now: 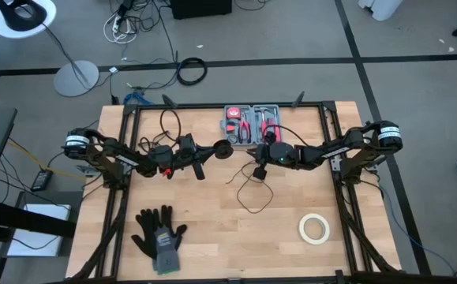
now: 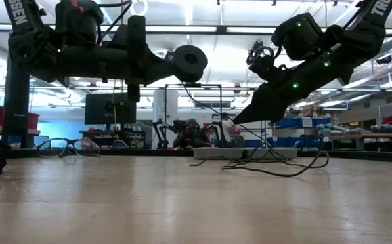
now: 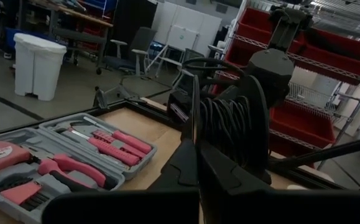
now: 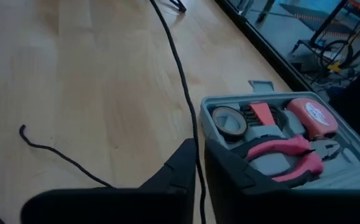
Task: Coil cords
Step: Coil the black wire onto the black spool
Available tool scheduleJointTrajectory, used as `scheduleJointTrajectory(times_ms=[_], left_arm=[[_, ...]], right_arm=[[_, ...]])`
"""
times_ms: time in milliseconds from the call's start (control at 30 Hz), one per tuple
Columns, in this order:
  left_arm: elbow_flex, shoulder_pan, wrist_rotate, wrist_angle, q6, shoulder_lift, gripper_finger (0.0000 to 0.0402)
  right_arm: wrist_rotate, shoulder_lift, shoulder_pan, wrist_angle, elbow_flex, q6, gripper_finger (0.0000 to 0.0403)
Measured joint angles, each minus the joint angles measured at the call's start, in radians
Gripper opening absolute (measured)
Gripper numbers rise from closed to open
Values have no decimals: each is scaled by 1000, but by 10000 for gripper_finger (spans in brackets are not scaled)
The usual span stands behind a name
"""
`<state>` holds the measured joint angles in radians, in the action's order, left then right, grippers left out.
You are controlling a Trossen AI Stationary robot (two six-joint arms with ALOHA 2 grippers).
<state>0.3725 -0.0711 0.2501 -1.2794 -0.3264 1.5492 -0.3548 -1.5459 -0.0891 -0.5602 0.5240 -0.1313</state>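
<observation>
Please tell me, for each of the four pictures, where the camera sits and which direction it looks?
High view: above the table, looking straight down; both arms show, left tool, right tool.
Low view: table-top height, looking level into the room; both arms hang overhead.
Left wrist view: on the left arm, facing the spool it holds.
Right wrist view: on the right arm, looking down at the cord between its fingers.
Shared: the tool case appears in the high and both wrist views.

White "TRO" lettering on right arm (image 2: 375,8)
</observation>
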Motion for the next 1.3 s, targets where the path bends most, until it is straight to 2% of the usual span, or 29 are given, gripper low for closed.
scheduleJointTrajectory(times_ms=[267,433,633,833,1167,1300], left_arm=[[0,0,0,-1,-4,0,0],[0,0,0,-2,-19,0,0],[0,0,1,-13,-25,0,0],[0,0,1,-11,-26,0,0],[0,0,34,53,-29,0,0],[0,0,76,92,-29,0,0]], right_arm=[[3,0,-21,1,0,-10,92],[18,-7,-26,8,0,-4,99],[38,-29,-26,15,1,23,79],[35,-26,-26,18,1,60,10],[7,90,-44,29,4,308,2],[35,130,-45,76,76,359,2]])
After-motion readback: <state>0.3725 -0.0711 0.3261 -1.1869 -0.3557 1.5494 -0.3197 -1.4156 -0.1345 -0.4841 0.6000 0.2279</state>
